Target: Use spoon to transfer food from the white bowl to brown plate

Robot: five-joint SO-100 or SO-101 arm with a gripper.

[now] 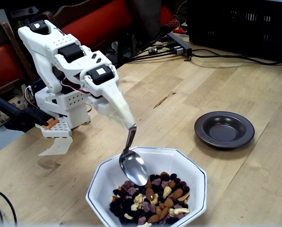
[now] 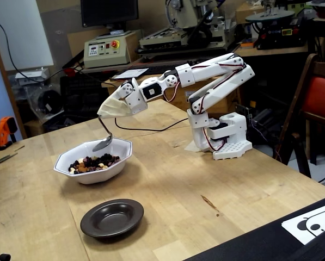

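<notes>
One fixed view near, above white bowl (image 1: 150, 187) — other farther, opposite side; both share table.

The gripper (image 2: 112, 109), wrapped in pale cloth, holds the spoon (image 2: 103, 143) tilted over the far rim of the white bowl (image 2: 94, 172) of food (image 2: 92, 162); the brown plate (image 2: 112, 217) sits nearer the table's front edge.

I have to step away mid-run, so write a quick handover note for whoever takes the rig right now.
End effector: wrapped in pale covering, jaws hidden; the spoon hangs from its tip, evidently held.
Spoon: bowl end empty, inside the white bowl's rim at its arm side, just above the food; contact unclear.
Food: all in the white bowl.
Plate: empty, apart from the bowl.
Done: spoon brought to the bowl.
Left: scoop, carry to the plate, tip out.
</notes>
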